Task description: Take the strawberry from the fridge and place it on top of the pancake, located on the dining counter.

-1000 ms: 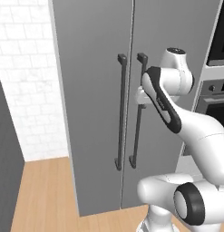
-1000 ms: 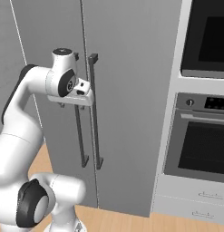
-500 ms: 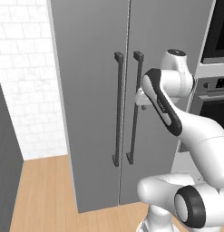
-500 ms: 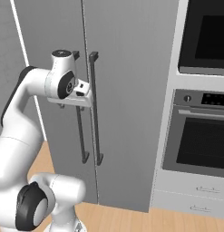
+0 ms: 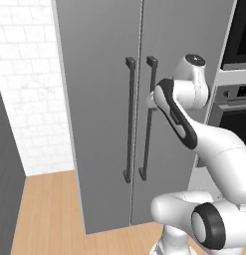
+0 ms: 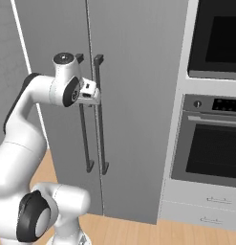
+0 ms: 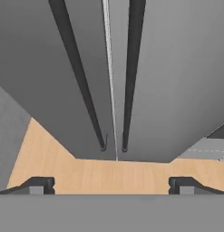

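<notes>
Standing closed in the left base view, the fridge (image 5: 104, 99) has both doors shut, and its two dark bar handles run down the middle; the right handle (image 5: 147, 119) is just beside the gripper (image 5: 151, 101), which sits at about 9 o'clock from the white wrist. From this side I cannot tell whether the claw is touching the bar. In the right base view the gripper (image 6: 93, 94) is at the upper part of the right handle (image 6: 101, 115), with the wall oven (image 6: 212, 139) at 3 o'clock from it. In the hand view the two fingertips (image 7: 38, 185) stand wide apart, so the claw is released and holds nothing; the left handle (image 7: 79, 74) and right handle (image 7: 130, 72) run from 12 o'clock down to the wooden floor (image 7: 109, 174). The strawberry is presumably inside the fridge, hidden by the doors. To do this step well, I think the claw should be centred on one bar, close firmly around it, and then pull along the door's arc, not straight back.
</notes>
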Robot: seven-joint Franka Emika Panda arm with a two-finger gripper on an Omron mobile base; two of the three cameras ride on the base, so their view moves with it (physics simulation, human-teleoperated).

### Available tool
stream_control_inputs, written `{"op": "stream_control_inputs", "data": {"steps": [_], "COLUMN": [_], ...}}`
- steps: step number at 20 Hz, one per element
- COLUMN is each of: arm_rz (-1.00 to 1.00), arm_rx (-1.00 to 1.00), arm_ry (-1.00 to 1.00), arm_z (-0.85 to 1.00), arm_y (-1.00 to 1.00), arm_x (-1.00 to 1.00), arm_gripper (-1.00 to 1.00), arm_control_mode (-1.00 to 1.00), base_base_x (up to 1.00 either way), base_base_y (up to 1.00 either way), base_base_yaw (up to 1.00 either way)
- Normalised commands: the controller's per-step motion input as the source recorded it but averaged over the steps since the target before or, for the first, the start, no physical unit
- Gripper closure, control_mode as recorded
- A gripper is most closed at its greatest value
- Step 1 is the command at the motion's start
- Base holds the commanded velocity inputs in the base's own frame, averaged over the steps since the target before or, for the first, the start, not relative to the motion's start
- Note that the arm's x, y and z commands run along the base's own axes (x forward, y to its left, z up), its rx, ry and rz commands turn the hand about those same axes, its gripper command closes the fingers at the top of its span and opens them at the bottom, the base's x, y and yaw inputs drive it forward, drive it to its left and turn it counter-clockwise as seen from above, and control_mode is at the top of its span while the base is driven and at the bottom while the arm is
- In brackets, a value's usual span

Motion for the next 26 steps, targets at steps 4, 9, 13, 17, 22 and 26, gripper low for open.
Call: {"op": "stream_control_inputs", "data": {"steps": [4, 9, 13, 17, 22, 26], "arm_rz": [-0.06, -0.11, -0.12, -0.1, -0.01, 0.0], "arm_rx": [-0.03, 0.0, 0.0, 0.0, 0.0, 0.0], "arm_ry": [-0.39, -0.01, 0.0, 0.0, 0.0, -0.02], "arm_z": [0.02, 0.0, 0.0, 0.0, -0.03, -0.1], "arm_y": [-0.03, -0.3, 0.03, 0.18, -0.11, -0.27], "arm_x": [0.62, 0.8, 0.72, 0.45, 0.57, 0.41], "arm_gripper": [-1.0, -1.0, -1.0, -1.0, -1.0, -1.0], "arm_control_mode": [-1.0, -1.0, -1.0, -1.0, -1.0, -1.0], "base_base_x": [0.0, 0.0, 0.0, 0.0, 0.0, 0.0], "base_base_y": [0.0, 0.0, 0.0, 0.0, 0.0, 0.0], "base_base_yaw": [0.0, 0.0, 0.0, 0.0, 0.0, 0.0]}}
